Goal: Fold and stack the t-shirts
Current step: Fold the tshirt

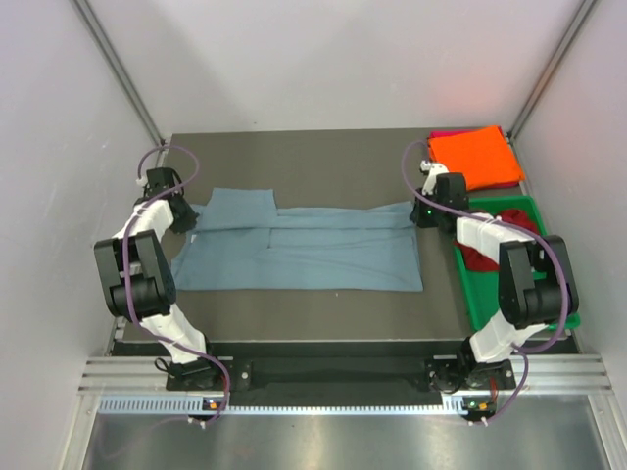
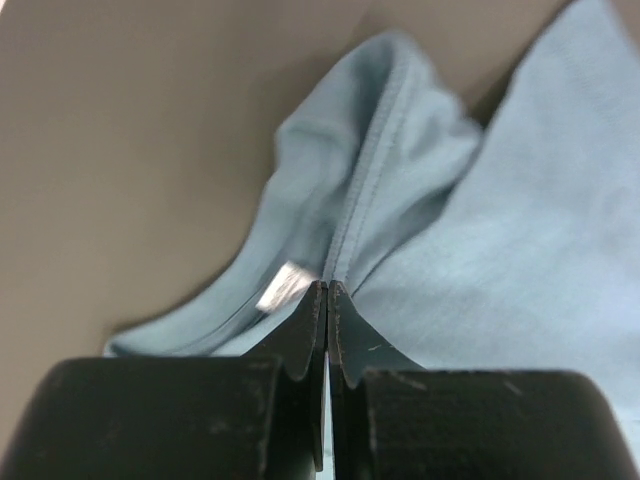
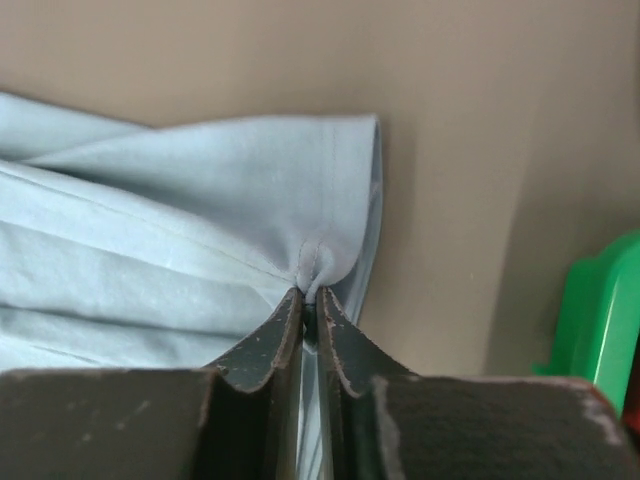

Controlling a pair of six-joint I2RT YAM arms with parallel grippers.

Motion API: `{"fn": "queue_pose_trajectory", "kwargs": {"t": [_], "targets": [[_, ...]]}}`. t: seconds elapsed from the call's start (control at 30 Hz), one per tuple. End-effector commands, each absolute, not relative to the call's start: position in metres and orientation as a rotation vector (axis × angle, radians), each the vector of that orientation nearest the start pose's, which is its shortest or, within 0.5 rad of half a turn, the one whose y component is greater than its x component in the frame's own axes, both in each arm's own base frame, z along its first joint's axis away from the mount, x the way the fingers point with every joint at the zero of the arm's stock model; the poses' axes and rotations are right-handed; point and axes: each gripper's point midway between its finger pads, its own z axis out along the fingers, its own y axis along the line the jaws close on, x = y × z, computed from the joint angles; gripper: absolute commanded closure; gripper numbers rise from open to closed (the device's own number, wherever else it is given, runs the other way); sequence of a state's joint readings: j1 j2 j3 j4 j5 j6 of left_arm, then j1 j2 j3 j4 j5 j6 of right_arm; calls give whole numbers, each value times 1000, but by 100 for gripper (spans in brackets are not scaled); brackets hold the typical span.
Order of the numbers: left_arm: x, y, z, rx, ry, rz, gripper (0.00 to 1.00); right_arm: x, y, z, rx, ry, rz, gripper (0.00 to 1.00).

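A dusty blue-grey t-shirt (image 1: 304, 250) lies spread flat across the middle of the dark table. At the shirt's left end my left gripper (image 1: 188, 221) is shut on a bunched seam of the cloth (image 2: 520, 230), its tips (image 2: 328, 285) pressed together. At the shirt's right far corner my right gripper (image 1: 419, 211) pinches a small pucker of the hem (image 3: 180, 240) between its tips (image 3: 310, 292). A folded orange t-shirt (image 1: 477, 157) lies on a magenta-pink one (image 1: 444, 134) at the back right. A dark red t-shirt (image 1: 480, 258) sits crumpled in the tray.
A green plastic tray (image 1: 482, 305) stands along the table's right edge, right beside my right arm, and its rim (image 3: 605, 310) shows in the right wrist view. Grey walls close in on both sides and the back.
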State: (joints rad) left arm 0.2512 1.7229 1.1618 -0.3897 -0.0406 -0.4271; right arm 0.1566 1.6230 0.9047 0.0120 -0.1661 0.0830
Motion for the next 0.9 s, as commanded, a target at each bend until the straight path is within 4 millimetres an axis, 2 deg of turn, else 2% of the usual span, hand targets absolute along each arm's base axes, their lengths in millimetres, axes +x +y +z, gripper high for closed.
{"fn": "queue_pose_trajectory", "kwargs": {"t": [0.0, 0.07, 0.17, 0.2, 0.33, 0.43, 0.5, 0.53, 0.57, 0.6, 0.63, 0.7, 0.73, 0.77, 0.8, 0.83, 0.87], "targets": [[382, 107, 77, -945, 2355, 98, 100, 398, 89, 80, -123, 2312, 247, 90], [369, 118, 72, -991, 2374, 201, 99, 389, 82, 76, -78, 2363, 217, 86], [365, 125, 86, -1031, 2351, 255, 85, 383, 83, 81, -44, 2387, 229, 82], [363, 130, 92, -1044, 2325, 306, 81, 383, 84, 87, -34, 2378, 239, 81], [373, 140, 140, -1000, 2187, 433, 74, 383, 90, 100, 19, 2373, 267, 77], [391, 121, 157, -909, 2185, 384, 73, 383, 99, 102, 29, 2389, 291, 73], [407, 97, 162, -818, 2204, 276, 74, 383, 106, 103, 24, 2400, 298, 71], [415, 74, 158, -752, 2245, 159, 74, 384, 110, 103, 18, 2393, 309, 71], [419, 60, 158, -712, 2263, 89, 74, 386, 114, 104, 16, 2387, 320, 70], [428, 47, 156, -650, 2269, 19, 74, 387, 125, 105, -9, 2378, 356, 69], [433, 23, 154, -586, 2296, -91, 74, 392, 132, 109, -26, 2351, 382, 69], [440, 7, 152, -542, 2318, -163, 74, 400, 152, 110, -81, 2339, 437, 69], [442, -3, 142, -518, 2354, -218, 74, 403, 165, 111, -114, 2328, 490, 71], [444, -5, 139, -512, 2371, -237, 74, 403, 177, 102, -147, 2351, 513, 71], [450, 1, 142, -523, 2365, -200, 74, 409, 188, 110, -169, 2333, 537, 72], [446, 16, 129, -569, 2403, -84, 72, 410, 193, 110, -181, 2336, 544, 72], [448, 24, 127, -585, 2403, -42, 71, 412, 204, 111, -204, 2332, 555, 72]]}}
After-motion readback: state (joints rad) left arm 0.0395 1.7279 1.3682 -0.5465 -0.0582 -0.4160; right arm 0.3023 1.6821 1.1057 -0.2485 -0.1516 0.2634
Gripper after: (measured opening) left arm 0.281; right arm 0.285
